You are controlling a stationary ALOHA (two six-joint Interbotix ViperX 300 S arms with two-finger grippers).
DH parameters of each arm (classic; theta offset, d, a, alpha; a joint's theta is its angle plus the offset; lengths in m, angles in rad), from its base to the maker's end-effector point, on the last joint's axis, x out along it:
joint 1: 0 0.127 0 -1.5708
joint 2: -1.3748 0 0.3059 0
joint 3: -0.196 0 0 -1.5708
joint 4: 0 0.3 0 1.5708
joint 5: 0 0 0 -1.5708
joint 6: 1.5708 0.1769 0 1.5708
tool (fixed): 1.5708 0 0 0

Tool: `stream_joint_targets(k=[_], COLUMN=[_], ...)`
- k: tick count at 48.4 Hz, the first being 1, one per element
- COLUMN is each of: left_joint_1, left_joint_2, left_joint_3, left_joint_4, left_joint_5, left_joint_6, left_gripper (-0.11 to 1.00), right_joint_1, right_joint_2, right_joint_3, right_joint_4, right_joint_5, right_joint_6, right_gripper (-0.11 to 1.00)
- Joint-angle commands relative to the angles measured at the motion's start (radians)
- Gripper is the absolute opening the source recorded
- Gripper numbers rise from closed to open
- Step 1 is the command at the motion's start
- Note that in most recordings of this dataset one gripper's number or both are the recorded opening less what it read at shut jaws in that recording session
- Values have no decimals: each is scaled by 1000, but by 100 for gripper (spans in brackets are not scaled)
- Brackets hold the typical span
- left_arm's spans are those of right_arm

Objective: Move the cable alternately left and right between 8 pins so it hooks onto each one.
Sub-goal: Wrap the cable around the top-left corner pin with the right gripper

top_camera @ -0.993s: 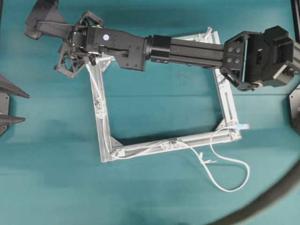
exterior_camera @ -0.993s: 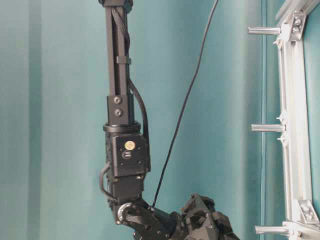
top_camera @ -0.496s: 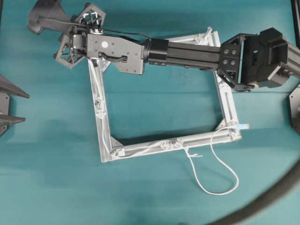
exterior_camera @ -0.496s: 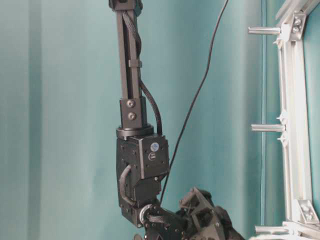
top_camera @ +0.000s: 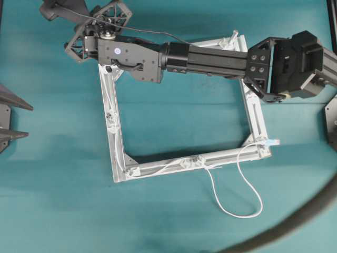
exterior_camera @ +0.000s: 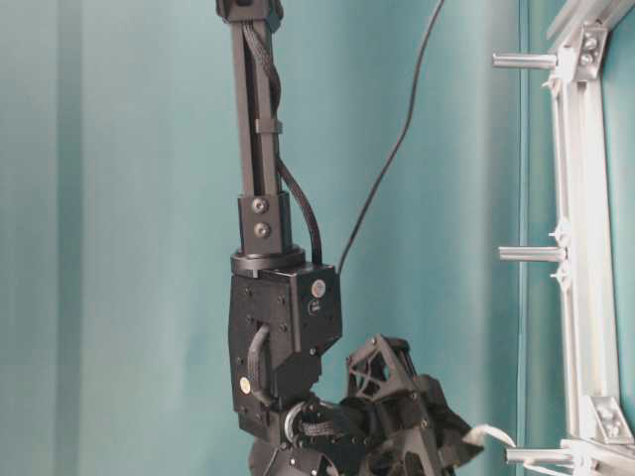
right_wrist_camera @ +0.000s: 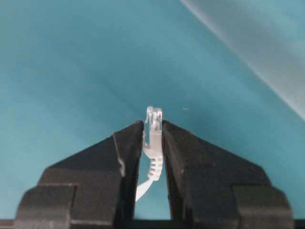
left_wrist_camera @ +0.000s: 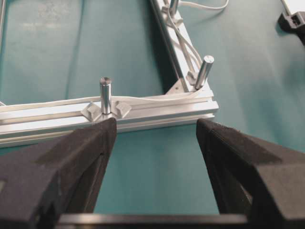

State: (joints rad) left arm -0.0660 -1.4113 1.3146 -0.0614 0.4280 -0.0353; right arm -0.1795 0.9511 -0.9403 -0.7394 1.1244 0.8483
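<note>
Since earlier: slack cable [top_camera: 239,205] loop drawn in tighter; right pincer [top_camera: 97,26] rolled at far-left frame corner.
Overhead: cable along left and near rails of frame [top_camera: 253,113], past pins [top_camera: 110,115].
Table-level: right pincer low beside a pin [exterior_camera: 531,254].
Left wrist: left pincer [left_wrist_camera: 155,138] wide open, empty.
Right wrist: right pincer [right_wrist_camera: 152,140] gripping cable plug [right_wrist_camera: 153,129].
Risk: pull may unhook cable; plug may slip.
Containers: none.

The rail frame [left_wrist_camera: 143,114] is brushed, matt silver aluminium; its pins [left_wrist_camera: 105,94] are polished metal cylinders. The cable [top_camera: 247,197] looks like smooth white plastic, its plug tip [right_wrist_camera: 154,119] clear and glossy. The jaws are grainy matt black plastic. The teal surface [top_camera: 174,126] seems matt, perhaps cloth.
</note>
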Motion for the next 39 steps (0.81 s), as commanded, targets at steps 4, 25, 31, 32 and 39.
stream_joint_targets(k=[4,25,31,32,39], left_joint_1=[5,5,5,5,5], left_joint_2=[15,15,15,15,14], left_joint_3=[-18,-17,-18,-18,-17], left_joint_4=[3,3,3,3,3], left_joint_5=[-6,-6,-6,-6,-5], left_joint_6=[0,0,0,0,0], left_gripper=[72,72,72,72,72], right_joint_1=[6,28,32,34,48], right_joint_2=[-51,-149,-198,-206,-249], right_joint_3=[-25,144,241,253,331], right_joint_4=[-25,-48,-55,-57,-72], right_joint_5=[18,-34,-80,-86,-101], right_joint_6=[3,92,118,121,149], right_gripper=[16,16,16,16,16])
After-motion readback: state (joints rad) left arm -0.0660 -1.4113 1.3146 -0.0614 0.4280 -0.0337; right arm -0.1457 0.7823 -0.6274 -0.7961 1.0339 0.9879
